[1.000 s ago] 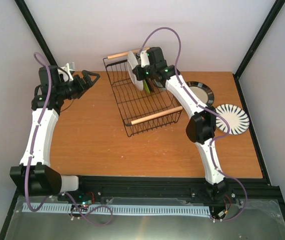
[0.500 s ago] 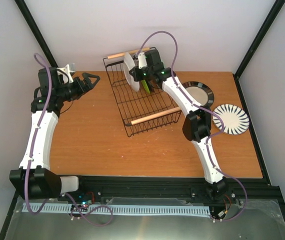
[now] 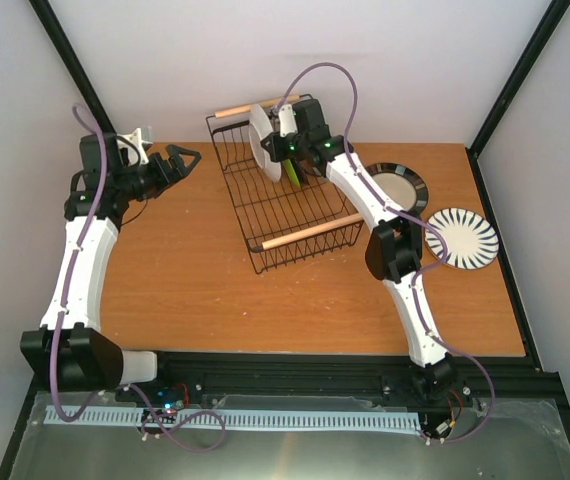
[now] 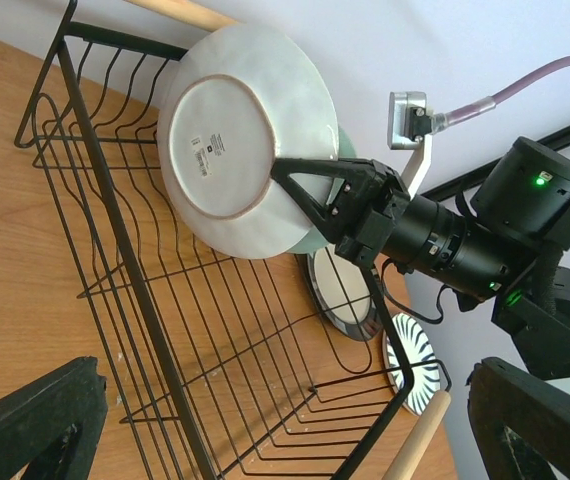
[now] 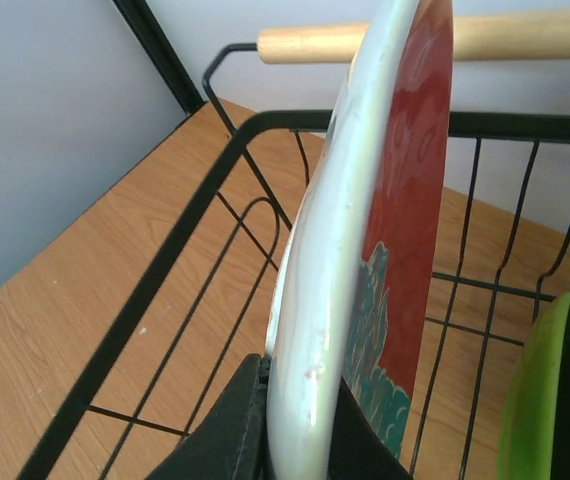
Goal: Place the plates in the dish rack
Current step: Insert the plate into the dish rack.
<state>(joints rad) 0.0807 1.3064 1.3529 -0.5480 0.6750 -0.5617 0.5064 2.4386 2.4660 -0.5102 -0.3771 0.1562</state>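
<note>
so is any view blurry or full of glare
right wrist view: red plate close, edge-on, pale sheen on its glaze, lime green plate at the edge soft; left wrist view: evenly lit, the red plate's underside crisp; top external view: sharp, even light, no glare

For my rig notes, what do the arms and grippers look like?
The left arm and right arm have white shells, black joints and purple cables. Green lights glow near the right wrist. The left gripper and right gripper are black, with two angular fingers.
</note>
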